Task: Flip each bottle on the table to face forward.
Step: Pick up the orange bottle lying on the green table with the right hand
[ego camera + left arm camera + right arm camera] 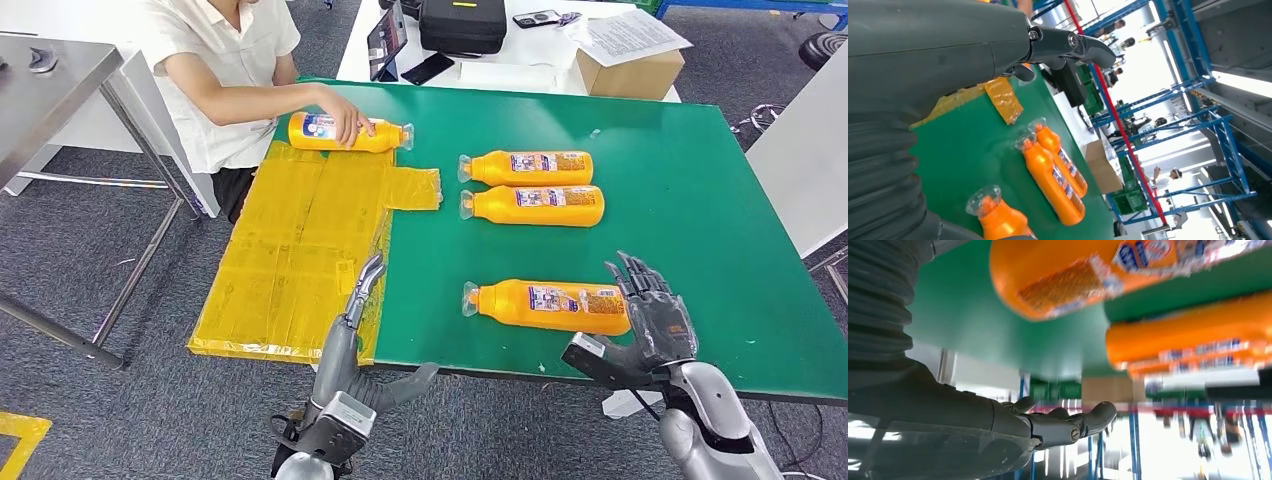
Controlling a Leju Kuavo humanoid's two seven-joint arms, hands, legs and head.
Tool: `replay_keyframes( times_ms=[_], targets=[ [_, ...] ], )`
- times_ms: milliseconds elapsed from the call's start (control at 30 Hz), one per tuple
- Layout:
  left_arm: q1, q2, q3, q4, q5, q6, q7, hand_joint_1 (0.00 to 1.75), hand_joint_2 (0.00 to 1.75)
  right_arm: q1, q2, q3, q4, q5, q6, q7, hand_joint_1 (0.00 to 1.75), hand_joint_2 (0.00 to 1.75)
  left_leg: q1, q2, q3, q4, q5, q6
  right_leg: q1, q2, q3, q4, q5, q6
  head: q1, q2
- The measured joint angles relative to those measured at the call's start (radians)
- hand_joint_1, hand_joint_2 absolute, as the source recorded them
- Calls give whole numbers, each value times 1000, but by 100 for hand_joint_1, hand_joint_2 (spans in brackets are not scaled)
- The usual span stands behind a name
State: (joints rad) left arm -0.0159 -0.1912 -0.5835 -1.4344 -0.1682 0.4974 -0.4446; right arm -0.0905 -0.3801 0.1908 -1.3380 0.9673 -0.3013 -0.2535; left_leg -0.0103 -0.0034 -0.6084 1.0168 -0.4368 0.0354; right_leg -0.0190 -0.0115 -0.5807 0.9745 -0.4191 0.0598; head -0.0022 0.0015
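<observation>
The right hand hovers with its fingers spread and empty just beside the base of the nearest bottle, which lies on the green counter. This looks like the approach; next it must close around the bottle and roll it. The left hand is open, well apart.
</observation>
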Motion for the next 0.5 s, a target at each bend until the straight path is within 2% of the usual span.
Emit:
replay_keyframes(
  times_ms=[133,333,500],
  targets=[
    [-7,0,-1,-5,29,-22,10,0,175,-51,-6,18,79,-55,62,-9,0,175,0,0,0,0,0,0,0,0,0,0,0,0,0,0],
    [-7,0,-5,-5,32,-28,12,0,175,-94,-17,37,151,-65,79,-9,0,175,0,0,0,0,0,0,0,0,0,0,0,0,0,0],
    [-8,1,-10,-5,34,-45,23,0,175,-113,-41,64,187,-65,155,17,0,175,0,-1,0,0,0,0,0,0,0,0,0,0,0,0]
  ],
)
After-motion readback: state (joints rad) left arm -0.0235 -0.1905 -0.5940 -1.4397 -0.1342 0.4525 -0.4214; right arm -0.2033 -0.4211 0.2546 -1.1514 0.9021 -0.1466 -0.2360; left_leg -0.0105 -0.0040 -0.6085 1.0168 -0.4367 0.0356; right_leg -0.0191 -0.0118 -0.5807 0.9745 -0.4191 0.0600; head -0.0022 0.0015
